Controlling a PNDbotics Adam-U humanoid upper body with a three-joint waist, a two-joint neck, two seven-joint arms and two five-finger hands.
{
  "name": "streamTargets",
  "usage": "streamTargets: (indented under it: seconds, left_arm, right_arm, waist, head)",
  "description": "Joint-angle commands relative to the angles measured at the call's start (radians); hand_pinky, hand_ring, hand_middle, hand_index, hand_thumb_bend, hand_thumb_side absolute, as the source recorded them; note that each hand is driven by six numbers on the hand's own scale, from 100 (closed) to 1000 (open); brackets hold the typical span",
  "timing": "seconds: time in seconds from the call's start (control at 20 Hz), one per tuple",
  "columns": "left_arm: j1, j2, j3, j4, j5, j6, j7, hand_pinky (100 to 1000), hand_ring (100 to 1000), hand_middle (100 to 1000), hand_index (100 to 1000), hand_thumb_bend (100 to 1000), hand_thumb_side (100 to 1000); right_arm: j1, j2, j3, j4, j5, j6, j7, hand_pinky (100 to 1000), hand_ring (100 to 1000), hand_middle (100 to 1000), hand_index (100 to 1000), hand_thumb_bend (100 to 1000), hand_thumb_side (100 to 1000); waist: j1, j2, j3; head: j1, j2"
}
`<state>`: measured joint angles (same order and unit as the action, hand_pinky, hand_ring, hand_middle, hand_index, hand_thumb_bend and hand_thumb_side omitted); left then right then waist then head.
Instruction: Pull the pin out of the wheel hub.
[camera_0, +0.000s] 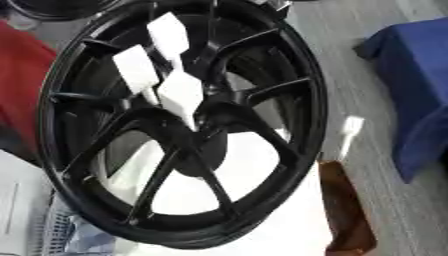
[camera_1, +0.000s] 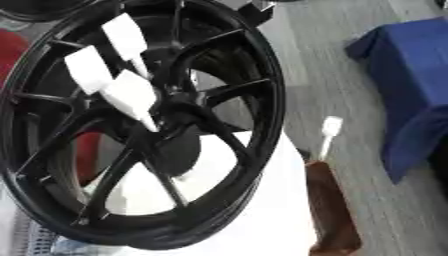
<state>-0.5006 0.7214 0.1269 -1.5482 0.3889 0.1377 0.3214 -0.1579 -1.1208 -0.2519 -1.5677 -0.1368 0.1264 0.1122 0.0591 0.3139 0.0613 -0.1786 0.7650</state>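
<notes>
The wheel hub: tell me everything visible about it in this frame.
The wheel hub is a glossy black spoked rim, metal by its look, standing tilted and filling most of the view. Thin spokes branch in pairs from a dark centre to the outer ring. Three white pins with thick, block-like heads stick out near its centre. White surface shows through the gaps. No hand touches it.
</notes>
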Motion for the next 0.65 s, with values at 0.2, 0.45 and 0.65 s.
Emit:
streamTargets:
  seconds: [0.2, 0.45, 0.65]
  left_arm:
    - [-0.017, 0.038, 0.013, -0.016, 0.008, -0.002, 0.000, 763, 777, 682, 754, 505, 672]
    - [-0.029, 0.026, 0.007, -0.019, 0.008, -0.001, -0.004, 763, 777, 682, 754, 503, 672]
    - [-0.043, 0.014, 0.001, -0.024, 0.006, -0.001, -0.007, 762, 775, 680, 753, 501, 669]
  right_arm:
    - [-0.039, -0.028, -0.005, -0.038, -0.086, -0.005, -0.056, 918, 749, 736, 781, 217, 366]
    - [-0.099, -0.019, 0.039, -0.111, -0.172, -0.001, -0.081, 923, 734, 723, 772, 116, 399]
    - [-0.161, 0.011, 0.078, -0.159, -0.221, 0.007, -0.080, 930, 732, 724, 772, 105, 402]
  waist:
    - [-0.004, -0.031, 0.001]
    - [-0.008, -0.034, 0.012]
    - [-0.011, -0.036, 0.024]
  head:
    - [-0.009, 0.005]
    - [-0.016, 0.005]
    - [-0.019, 0.002]
